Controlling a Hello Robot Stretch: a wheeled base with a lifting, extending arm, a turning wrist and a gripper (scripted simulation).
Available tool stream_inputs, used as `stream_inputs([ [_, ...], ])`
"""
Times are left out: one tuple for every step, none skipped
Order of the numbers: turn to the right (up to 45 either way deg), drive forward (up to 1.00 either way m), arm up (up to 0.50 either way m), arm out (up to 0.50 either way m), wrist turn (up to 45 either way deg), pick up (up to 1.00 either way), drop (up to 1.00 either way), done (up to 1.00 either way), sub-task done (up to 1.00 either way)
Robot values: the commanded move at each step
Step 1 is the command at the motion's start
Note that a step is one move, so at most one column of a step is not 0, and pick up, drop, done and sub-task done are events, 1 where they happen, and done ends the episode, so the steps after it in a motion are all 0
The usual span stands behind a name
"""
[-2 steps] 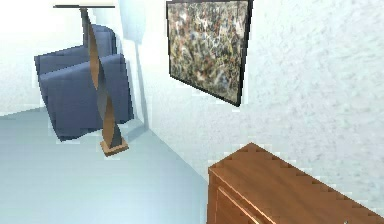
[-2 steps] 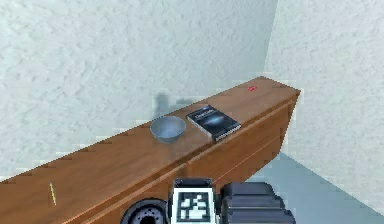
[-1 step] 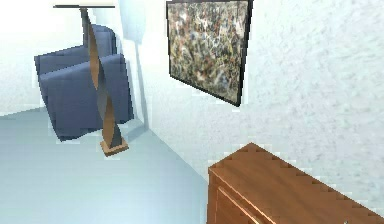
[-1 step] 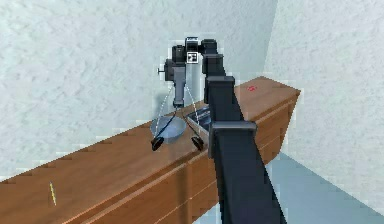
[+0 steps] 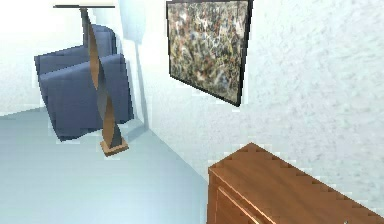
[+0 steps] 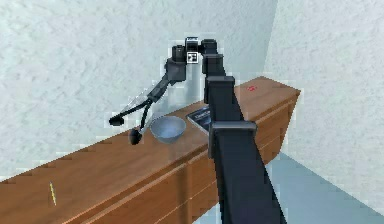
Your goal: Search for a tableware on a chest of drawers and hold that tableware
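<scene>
While bowl [image 6: 167, 129] sits on chest of drawers [image 6: 95, 168] | jaws close by

Smooth brown wooden chest of drawers [image 6: 130, 170]

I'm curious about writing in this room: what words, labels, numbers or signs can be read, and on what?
No text can be read.
The two small white squares on the dark square arm bar carry black marks, too small to read.
The dark-framed mottled painting bears no words.
</scene>
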Motion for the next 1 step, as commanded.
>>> stream_inputs([
  [0.0, 0.00, 0.00, 0.00, 45.0, 0.00, 0.00, 0.00, 0.00],
])
